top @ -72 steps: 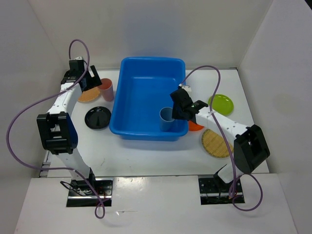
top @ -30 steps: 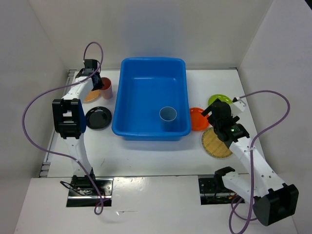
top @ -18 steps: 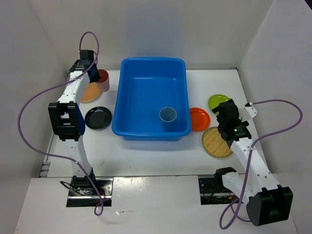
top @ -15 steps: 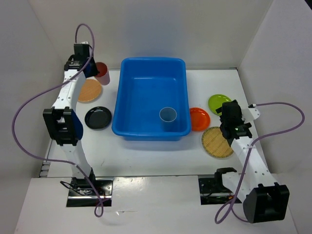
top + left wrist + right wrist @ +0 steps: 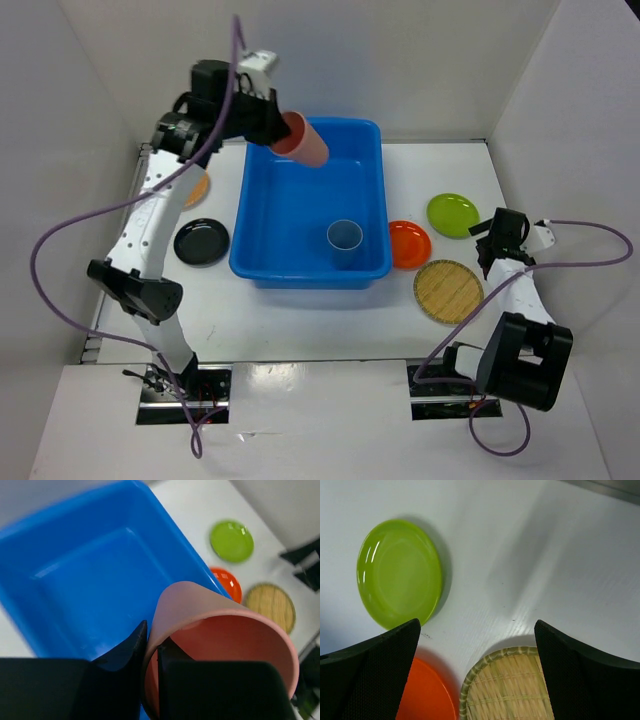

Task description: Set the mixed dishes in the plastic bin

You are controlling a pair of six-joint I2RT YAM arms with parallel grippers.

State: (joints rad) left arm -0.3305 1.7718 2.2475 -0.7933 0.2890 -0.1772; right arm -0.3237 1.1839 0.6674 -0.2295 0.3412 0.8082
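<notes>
Pink cup (image 5: 305,143): held in the air, tilted on its side, above the far left corner of the plastic bin (image 5: 262,268); its open mouth is turned back toward the wrist camera.
Left claw (image 5: 152,640): narrowed onto the pink cup's rim, with one finger seen inside the wall and one outside it.
Plastic bin: set in the middle of the white surface (image 5: 300,320), long side running away from the arm bases.
Blue cup (image 5: 344,238): seen upright inside the bin, close to its near right corner.
Orange plate (image 5: 411,243): laid on the surface just beside the bin's right wall.
Lime-green plate (image 5: 452,214): laid further right, near the orange plate.
Woven tan plate (image 5: 447,291): laid nearer the arm bases, just beside the orange plate.
Right claw (image 5: 476,625): spread wide and holding nothing, poised over bare surface between the lime-green plate and the woven tan plate.
Black plate (image 5: 201,241): laid left of the bin.
Second tan plate (image 5: 198,188): partly hidden behind the left arm, beyond the black plate.
</notes>
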